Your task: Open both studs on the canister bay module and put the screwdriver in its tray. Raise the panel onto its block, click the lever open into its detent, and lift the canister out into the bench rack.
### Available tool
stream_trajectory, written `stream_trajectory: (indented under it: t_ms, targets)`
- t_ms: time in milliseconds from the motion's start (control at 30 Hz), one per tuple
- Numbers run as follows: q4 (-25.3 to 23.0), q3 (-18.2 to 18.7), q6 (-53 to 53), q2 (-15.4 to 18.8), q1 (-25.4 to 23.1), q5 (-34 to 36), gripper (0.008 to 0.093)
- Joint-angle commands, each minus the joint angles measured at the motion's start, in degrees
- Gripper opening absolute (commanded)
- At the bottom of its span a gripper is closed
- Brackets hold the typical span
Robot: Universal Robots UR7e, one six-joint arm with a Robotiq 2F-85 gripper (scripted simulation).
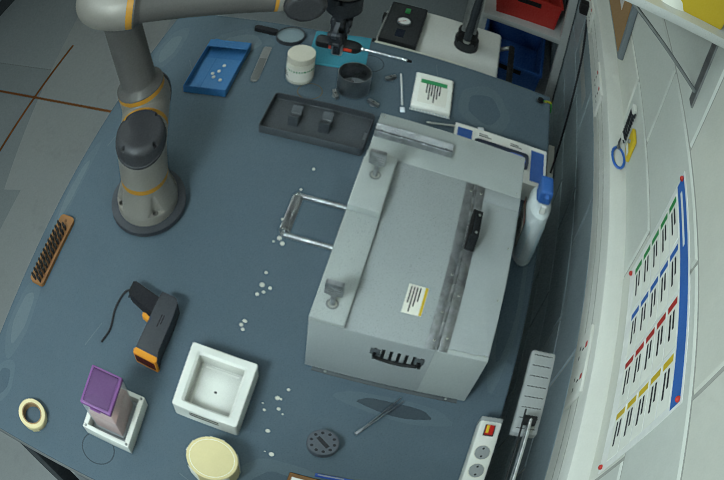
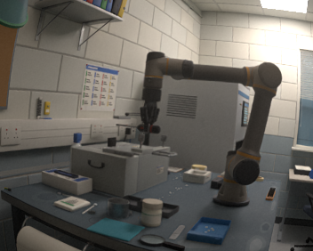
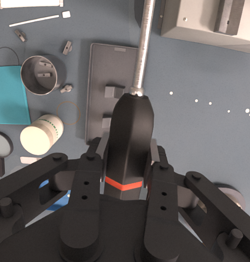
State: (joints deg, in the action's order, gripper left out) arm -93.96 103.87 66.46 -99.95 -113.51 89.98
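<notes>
On the right half of the bench sits the grey canister bay module, its panel lying flat with a stud at the far left corner and a second stud at the near left corner. My gripper hangs high above the bench's far end with its fingers clamped on the black handle of the screwdriver, whose steel shaft points toward the module. Below it lies the dark screwdriver tray with two cradle blocks. The white bench rack stands near the front. The lever and canister are hidden.
Beside the tray stand a grey cup, a white jar and a teal mat. A wire handle juts from the module's left side. A scanner and purple block lie front left.
</notes>
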Motion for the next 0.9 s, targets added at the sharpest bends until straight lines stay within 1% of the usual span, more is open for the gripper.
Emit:
stream_trajectory:
  t_ms: [0,133,267,600,733,867]
  targets:
    - [0.01,0.20,-1.04,-0.31,-1.04,0.02,0.0080]
    - [0.23,1.10,-4.92,-1.41,-4.87,0.03,0.0080]
    - [0.32,1.42,-6.72,-1.80,-6.62,0.04,0.0080]
    - [-0.15,1.97,-7.03,-1.87,-6.92,0.03,0.0080]
    - [-1.40,3.16,-7.05,-1.78,-6.96,0.03,0.0080]
    - [-3.68,5.22,-7.06,-1.55,-6.98,0.02,0.0080]
